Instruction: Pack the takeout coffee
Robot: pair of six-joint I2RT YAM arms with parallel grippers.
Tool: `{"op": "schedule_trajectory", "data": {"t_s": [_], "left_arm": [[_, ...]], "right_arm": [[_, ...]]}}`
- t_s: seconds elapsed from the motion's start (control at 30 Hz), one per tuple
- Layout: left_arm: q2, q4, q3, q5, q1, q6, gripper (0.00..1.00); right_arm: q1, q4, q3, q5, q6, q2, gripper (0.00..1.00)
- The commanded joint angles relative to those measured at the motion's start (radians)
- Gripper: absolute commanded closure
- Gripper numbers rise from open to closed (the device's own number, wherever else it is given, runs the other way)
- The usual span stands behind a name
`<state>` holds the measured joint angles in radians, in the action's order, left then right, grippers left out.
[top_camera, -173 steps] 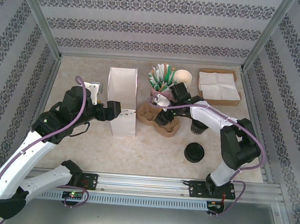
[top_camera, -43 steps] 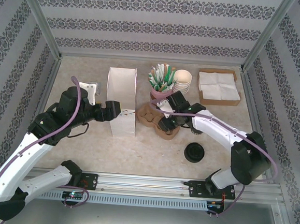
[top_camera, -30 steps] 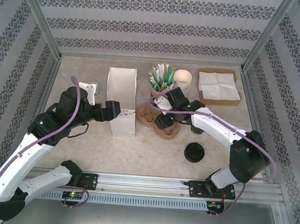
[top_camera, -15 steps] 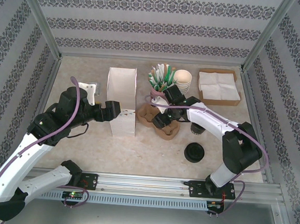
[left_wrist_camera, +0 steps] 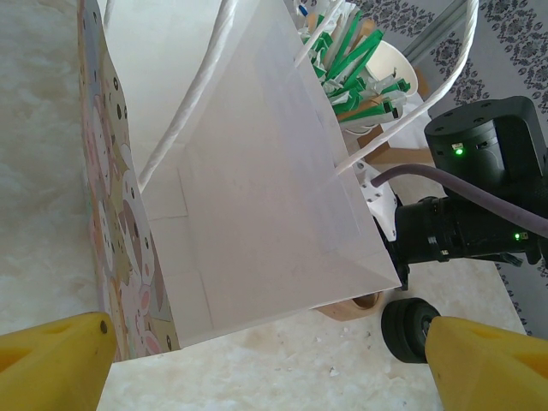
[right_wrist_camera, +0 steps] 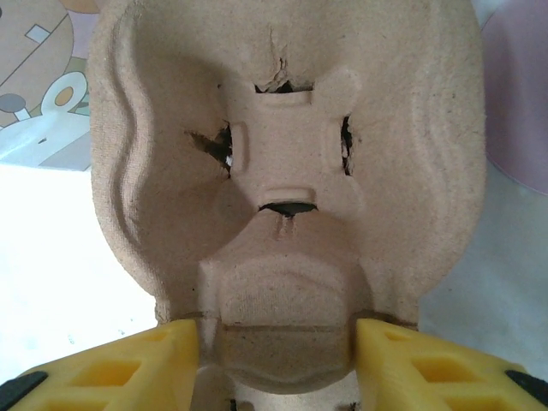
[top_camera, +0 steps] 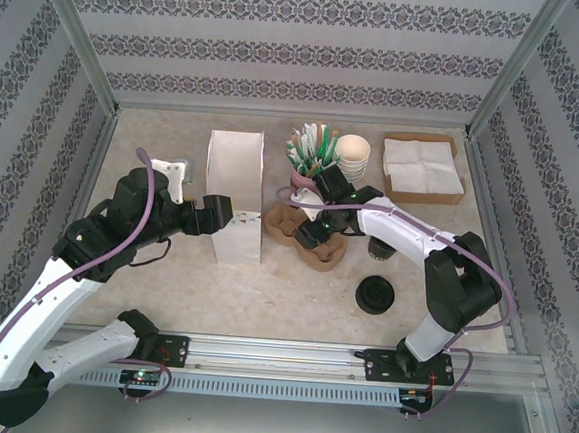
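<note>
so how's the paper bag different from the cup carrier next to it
The paper bag is white with a printed side and stands tall, open on top; the cup carrier is brown moulded pulp, lying low and flat. The left claw is wide open at the bag, while the right claw is part open at the carrier's narrow middle. Both look empty and stand side by side.

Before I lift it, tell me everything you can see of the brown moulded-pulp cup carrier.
The brown moulded-pulp cup carrier is rough, fibrous cardboard, with rounded lobes and hollow cup wells around a raised centre block. The slots beside that block show small tears. The wells in view hold no cups. It lies flat on the table, right of the white paper bag and in front of the pink stirrer cup. The right gripper straddles the narrow middle between the two lobes, its yellow fingers against both sides.
</note>
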<state>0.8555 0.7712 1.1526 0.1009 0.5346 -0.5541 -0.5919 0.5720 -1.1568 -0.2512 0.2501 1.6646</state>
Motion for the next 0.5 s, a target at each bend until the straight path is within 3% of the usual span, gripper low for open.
{"op": "schedule_trajectory", "data": {"t_s": [0.0, 0.47], "left_arm": [[-0.008, 0.002, -0.002, -0.006, -0.009, 0.002, 0.06], [-0.015, -0.003, -0.007, 0.004, -0.009, -0.009, 0.06]], "right_arm": [[-0.012, 0.035, -0.014, 0.018, 0.018, 0.023, 0.47], [-0.009, 0.039, 0.044, 0.056, -0.066, -0.060, 0.61]]}}
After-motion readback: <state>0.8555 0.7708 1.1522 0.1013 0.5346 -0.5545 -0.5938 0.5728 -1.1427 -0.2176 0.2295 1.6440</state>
